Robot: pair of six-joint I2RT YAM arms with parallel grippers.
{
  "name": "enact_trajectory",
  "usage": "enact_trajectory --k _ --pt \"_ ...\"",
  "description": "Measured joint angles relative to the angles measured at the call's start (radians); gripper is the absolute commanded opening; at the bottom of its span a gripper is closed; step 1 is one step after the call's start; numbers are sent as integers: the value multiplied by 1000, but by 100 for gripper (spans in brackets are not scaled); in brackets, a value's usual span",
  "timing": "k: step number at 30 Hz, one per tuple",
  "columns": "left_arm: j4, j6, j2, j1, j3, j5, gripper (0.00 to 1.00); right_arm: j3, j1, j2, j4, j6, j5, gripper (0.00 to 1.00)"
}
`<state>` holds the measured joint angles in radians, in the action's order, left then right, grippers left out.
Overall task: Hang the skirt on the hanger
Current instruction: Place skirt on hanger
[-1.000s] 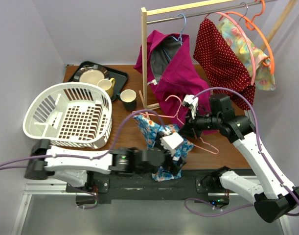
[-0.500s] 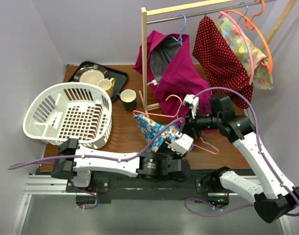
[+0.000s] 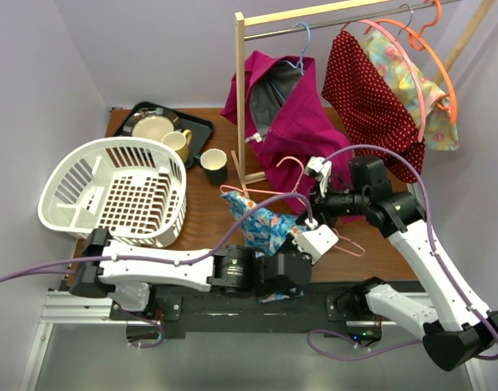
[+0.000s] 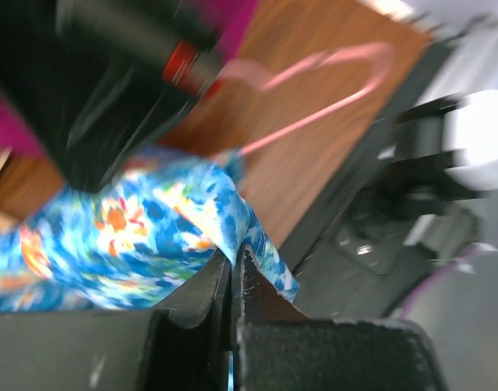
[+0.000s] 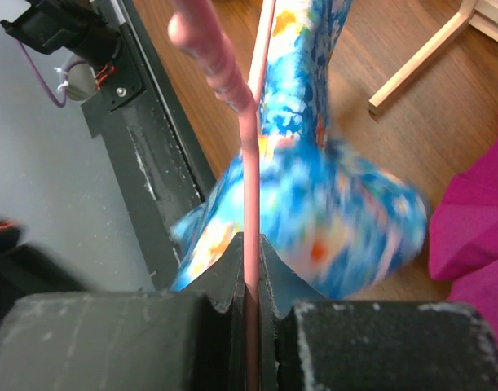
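The skirt (image 3: 261,224) is blue floral cloth, held up over the table's near middle and draped over part of the pink hanger (image 3: 291,173). My left gripper (image 3: 300,236) is at the skirt's right edge; in the left wrist view its jaws (image 4: 232,257) are shut, pinching a fold of the skirt (image 4: 151,228), with the hanger (image 4: 314,90) beyond. My right gripper (image 3: 315,204) is shut on the hanger's thin pink bar (image 5: 249,163), clamped between its fingers (image 5: 250,244). The skirt (image 5: 330,195) hangs blurred just behind that bar.
A white basket (image 3: 110,191) stands at the left. Behind it are a dark tray (image 3: 201,124) with a plate and mug, and a dark cup (image 3: 213,165). A wooden rack (image 3: 240,90) carries a magenta garment (image 3: 293,122), a red dotted garment (image 3: 367,98) and orange hangers (image 3: 432,61).
My left gripper went from open to shut on the skirt's edge and shifted right, gathering the cloth. The right arm has stayed put with the hanger.
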<state>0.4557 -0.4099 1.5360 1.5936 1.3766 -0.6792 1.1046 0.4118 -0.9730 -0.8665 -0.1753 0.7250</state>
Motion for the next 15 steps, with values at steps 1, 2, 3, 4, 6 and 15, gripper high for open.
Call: enact_trajectory --k 1,2,3,4,6,15 --pt "-34 34 -14 0 2 32 0 0 0 -1 0 0 4 0" --pt "-64 69 -23 0 8 60 0 0 -1 -2 0 0 12 0" --pt "-90 101 -25 0 18 86 0 0 -1 -3 -1 0 18 0" --pt "-115 132 -23 0 30 115 0 0 -1 -4 -1 0 27 0" --pt "-147 184 -13 -2 53 171 0 0 -1 -6 -1 -1 39 0" --pt "-183 331 190 -43 277 571 0 0 -1 -3 -2 -1 71 0"
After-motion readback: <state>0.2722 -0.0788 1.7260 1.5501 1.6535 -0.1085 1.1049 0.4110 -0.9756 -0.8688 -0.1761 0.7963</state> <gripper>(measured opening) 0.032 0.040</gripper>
